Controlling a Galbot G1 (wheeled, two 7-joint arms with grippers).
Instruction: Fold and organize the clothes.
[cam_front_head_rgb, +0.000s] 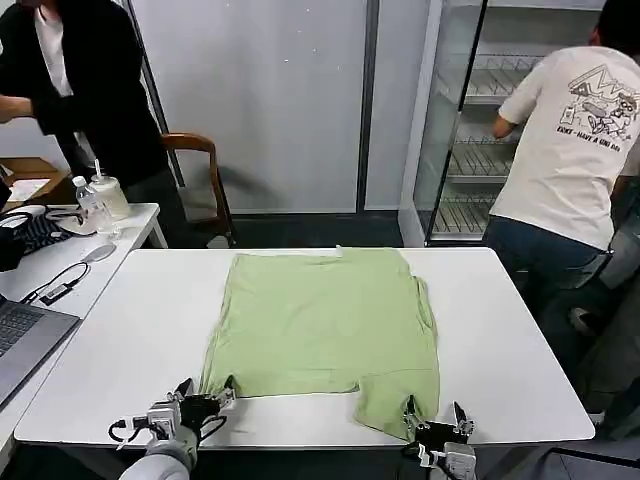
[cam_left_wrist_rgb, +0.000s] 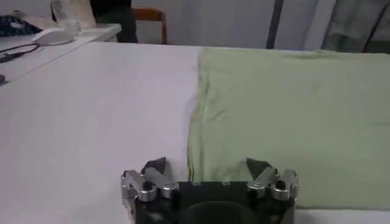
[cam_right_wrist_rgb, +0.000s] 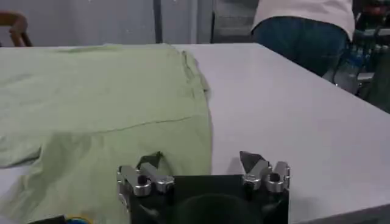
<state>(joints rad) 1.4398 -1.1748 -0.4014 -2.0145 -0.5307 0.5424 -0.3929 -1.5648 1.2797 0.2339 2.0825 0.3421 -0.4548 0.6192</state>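
The T-shirt (cam_front_head_rgb: 325, 325) lies flat on the white table (cam_front_head_rgb: 510, 350), plain green side up, its hem to the left. It looks unfolded: the hem and collar ends give fairly straight left and right edges, and a sleeve hangs lower at the near right corner. So I judge no folds done yet, with the lengthwise fold and final tidy placement still ahead.

My left gripper (cam_front_head_rgb: 203, 398) sits at the near left corner of the shirt, fingers spread wide, holding nothing. My right gripper (cam_front_head_rgb: 436, 420) sits at the near right corner by that lower sleeve, fingers also wide and empty.

From the left wrist I see my left gripper (cam_left_wrist_rgb: 207, 173) straddling the shirt's left edge, one fingertip over bare table, the other over cloth — the head view shows that too. The right wrist view shows my right gripper (cam_right_wrist_rgb: 201, 165) straddling the right edge likewise, plus a crease running across the cloth. The head view alone gives the whole outline.
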